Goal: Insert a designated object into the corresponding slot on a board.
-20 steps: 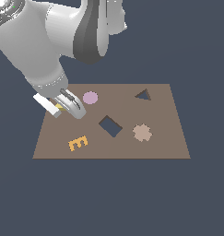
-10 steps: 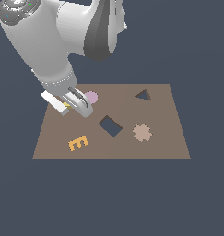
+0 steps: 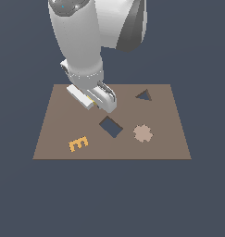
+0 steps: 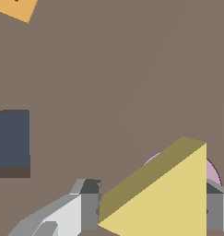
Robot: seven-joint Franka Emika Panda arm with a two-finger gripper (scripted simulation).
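a: gripper status?

b: closed on the triangle. in the wrist view a finger presses one side of the yellow block and the other finger the opposite side. the block sits between them, held above the board.

a: can you see the block from outside?

b: barely. in the exterior view only a yellow sliver shows at the fingers; the arm hides the rest.

a: where is the gripper over the board?

b: taking the board centre as the clock centre in the exterior view, it hangs at about 11 o'clock, just beyond the rectangular hole.

a: the slot?

b: the slot lies at about 2 o'clock, well apart from the gripper, nothing in it.

a: other items?

b: the e at about 8 o'clock, a tan toothed shape at about 4 o'clock. the wrist view shows the disc directly under the triangle, mostly covered by it. whether the block touches the disc, i cannot tell.
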